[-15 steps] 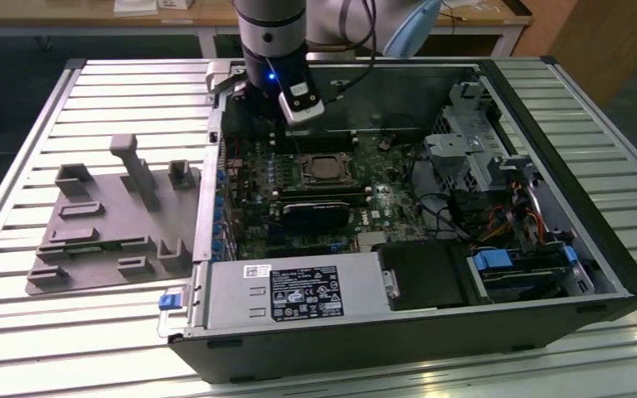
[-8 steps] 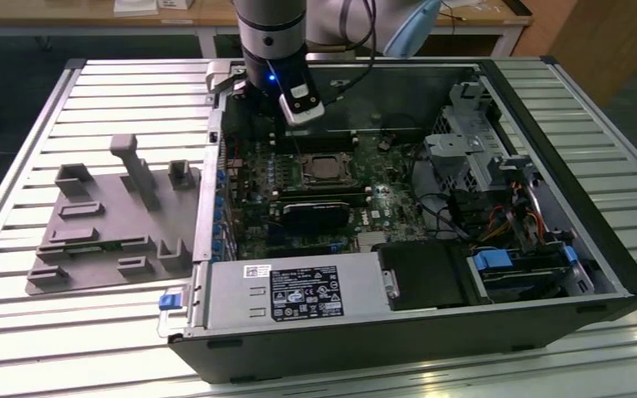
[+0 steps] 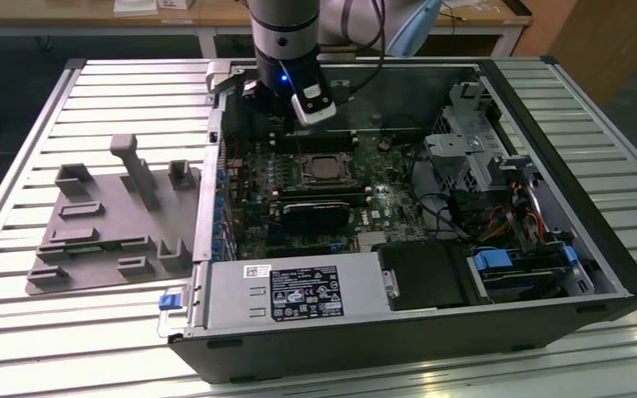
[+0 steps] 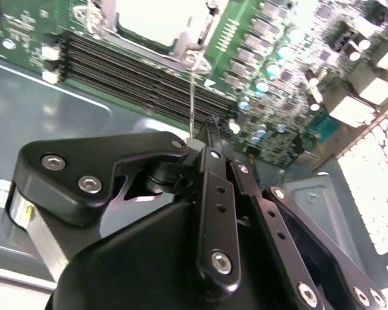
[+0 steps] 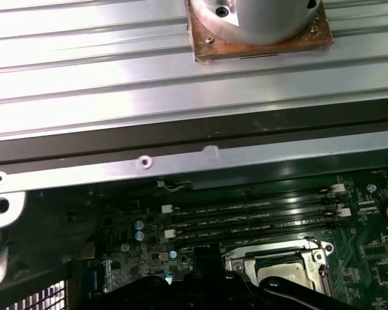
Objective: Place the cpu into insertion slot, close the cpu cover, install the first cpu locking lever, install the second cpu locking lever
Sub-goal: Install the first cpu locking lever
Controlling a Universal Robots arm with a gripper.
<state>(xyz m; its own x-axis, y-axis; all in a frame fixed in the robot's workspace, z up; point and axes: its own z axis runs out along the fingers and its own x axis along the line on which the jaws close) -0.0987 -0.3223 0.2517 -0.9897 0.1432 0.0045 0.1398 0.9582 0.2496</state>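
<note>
Shows the cpu (image 3: 324, 167) lying flat in the insertion slot (image 3: 299, 157), out on the green board inside the open computer case (image 3: 407, 340). In the first wrist view, the cpu (image 5: 281, 274) again, pale top framed by the cpu cover (image 5: 271, 248), silver and lying down over the socket rim. Just beside the socket, rows of long dark memory slots (image 5: 246, 216).

In the second wrist view, a thin metal lever rod (image 4: 192, 97) running from the cover's edge straight to the tips of the pincer (image 4: 204, 134). Pincer pressed together, black links converging to one point. Cannot tell whether pinching the rod or merely touching it.

Above the socket in the exterior view, the arm (image 3: 285, 41) reaching down into the case near its far wall. Nearer the camera than the socket, a black heatsink block (image 3: 318, 214), then a silver power supply (image 3: 296, 294) along the case's front. Case resting on a slatted metal bench (image 3: 130, 79). On the exterior view's left, a grey fixture plate (image 3: 86, 240) with upright pegs, just beside the case.
</note>
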